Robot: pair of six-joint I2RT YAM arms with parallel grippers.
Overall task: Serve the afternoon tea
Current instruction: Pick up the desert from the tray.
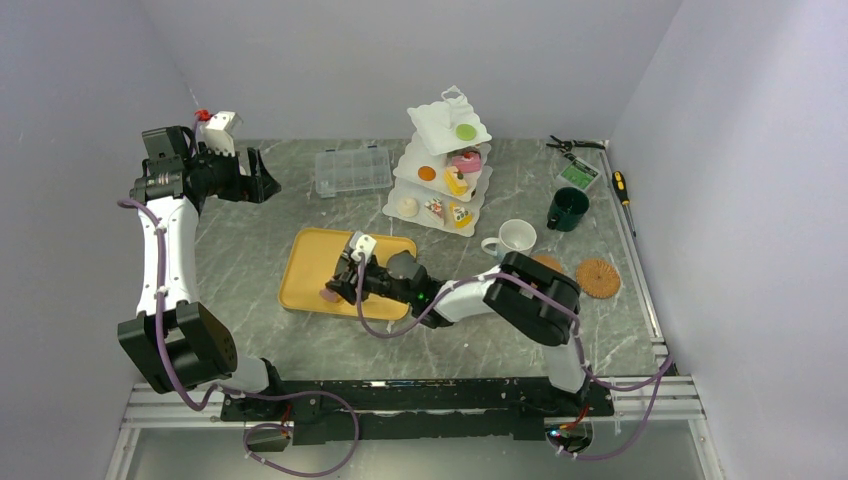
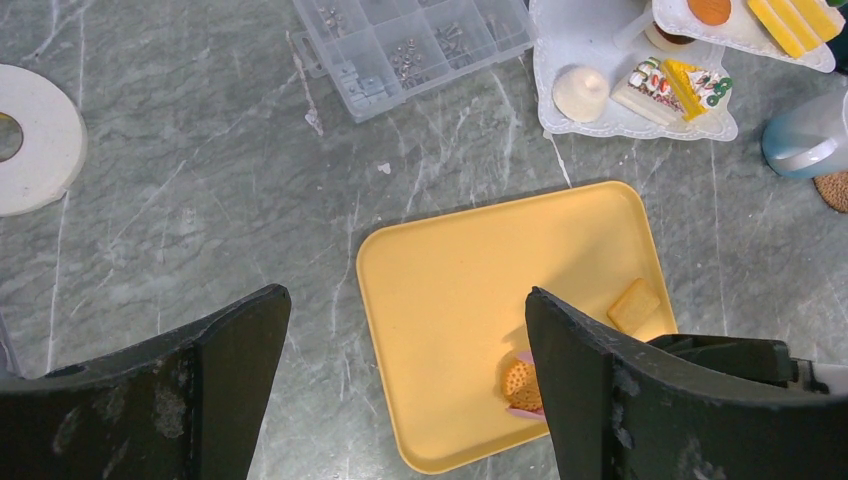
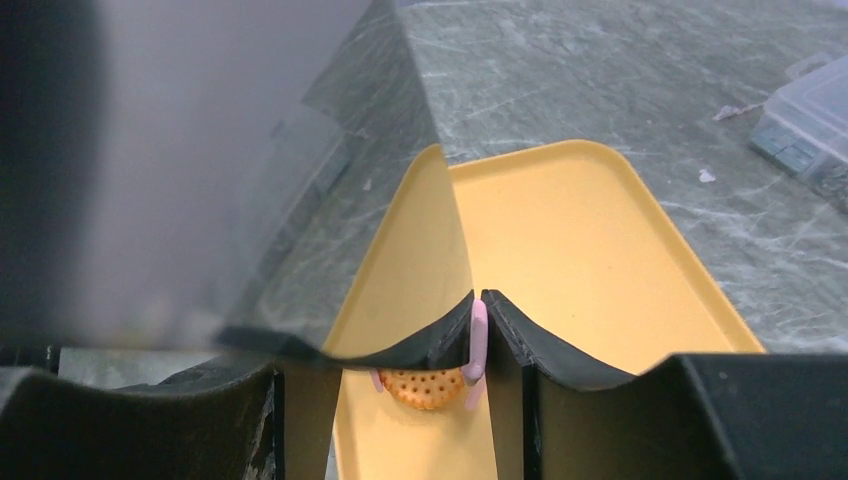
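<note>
Right gripper (image 1: 345,283) is pinched tight on pink tongs (image 3: 479,340). A round biscuit (image 3: 422,388) sits between the tongs' tips just beneath it, over the near edge of the yellow tray (image 1: 320,252). Its arm is folded at the elbow and stretches low and leftward across the counter (image 1: 250,260). A square cracker (image 2: 634,305) lies on the tray just beside this gripper.

Beyond it and to its right is the white three-tier stand (image 1: 435,120), with cake slices (image 2: 695,82) on the bottom tier. Farther right are a white mug (image 1: 515,238), a green mug (image 1: 567,208) and a cork coaster (image 1: 598,278). A green card (image 1: 578,175) behind the green mug carries print too small to read.

Left gripper (image 1: 262,178) is spread wide and holds nothing. It is raised on an upright arm, with a clear box (image 1: 352,170) to its right.
</note>
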